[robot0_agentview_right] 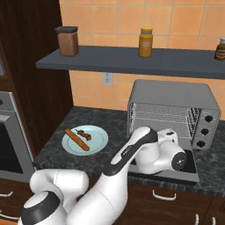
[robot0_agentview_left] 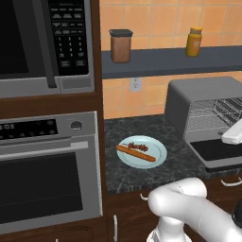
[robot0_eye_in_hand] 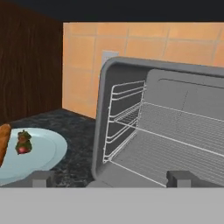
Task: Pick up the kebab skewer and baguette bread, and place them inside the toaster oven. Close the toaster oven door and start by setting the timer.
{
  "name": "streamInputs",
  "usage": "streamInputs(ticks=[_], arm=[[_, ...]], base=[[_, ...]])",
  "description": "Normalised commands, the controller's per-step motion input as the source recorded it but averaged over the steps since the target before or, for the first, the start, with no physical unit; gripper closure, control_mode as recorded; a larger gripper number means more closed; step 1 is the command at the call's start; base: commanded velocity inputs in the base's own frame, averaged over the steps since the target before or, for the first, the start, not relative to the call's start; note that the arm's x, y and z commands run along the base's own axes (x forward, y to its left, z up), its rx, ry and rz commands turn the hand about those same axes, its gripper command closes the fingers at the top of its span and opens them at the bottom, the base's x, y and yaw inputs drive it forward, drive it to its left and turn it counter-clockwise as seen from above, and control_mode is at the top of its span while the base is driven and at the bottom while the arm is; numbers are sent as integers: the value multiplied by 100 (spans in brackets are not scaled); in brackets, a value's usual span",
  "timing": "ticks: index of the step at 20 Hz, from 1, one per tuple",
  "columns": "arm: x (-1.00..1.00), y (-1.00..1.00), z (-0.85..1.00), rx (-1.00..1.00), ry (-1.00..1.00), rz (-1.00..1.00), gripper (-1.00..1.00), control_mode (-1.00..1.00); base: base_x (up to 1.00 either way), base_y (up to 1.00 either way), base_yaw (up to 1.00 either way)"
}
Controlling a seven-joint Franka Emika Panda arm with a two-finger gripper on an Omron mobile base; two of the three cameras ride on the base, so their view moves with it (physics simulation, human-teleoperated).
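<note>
I've got the gripper (robot0_eye_in_hand: pixel 111 178) empty, jaws spread wide, hovering over the dropped toaster oven door (robot0_agentview_right: pixel 189 169) facing the toaster oven (robot0_agentview_right: pixel 173 112) racks, while kebab skewer (robot0_agentview_left: pixel 138 146) and baguette bread (robot0_agentview_left: pixel 135 153) lie on the plate (robot0_agentview_left: pixel 158 158) mid-counter, unpicked.

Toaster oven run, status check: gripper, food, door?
Gripper open, empty, facing the toaster oven. Kebab skewer and baguette bread both on the plate. Toaster oven door down, racks clear.
</note>
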Motion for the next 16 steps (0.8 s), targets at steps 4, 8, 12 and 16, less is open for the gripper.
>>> streamInputs(ticks=[4, 8, 12, 16], arm=[[43, -26, -33, 4, 0, 0, -100, -100], [55, -34, -17, 6, 0, 0, -100, -100], [51, -25, -15, 5, 0, 0, -100, -100], [31, -21, -36, 3, 2, 0, -100, -100]], base=[[0, 0, 0], [0, 0, 0], [0, 0, 0], [0, 0, 0]])
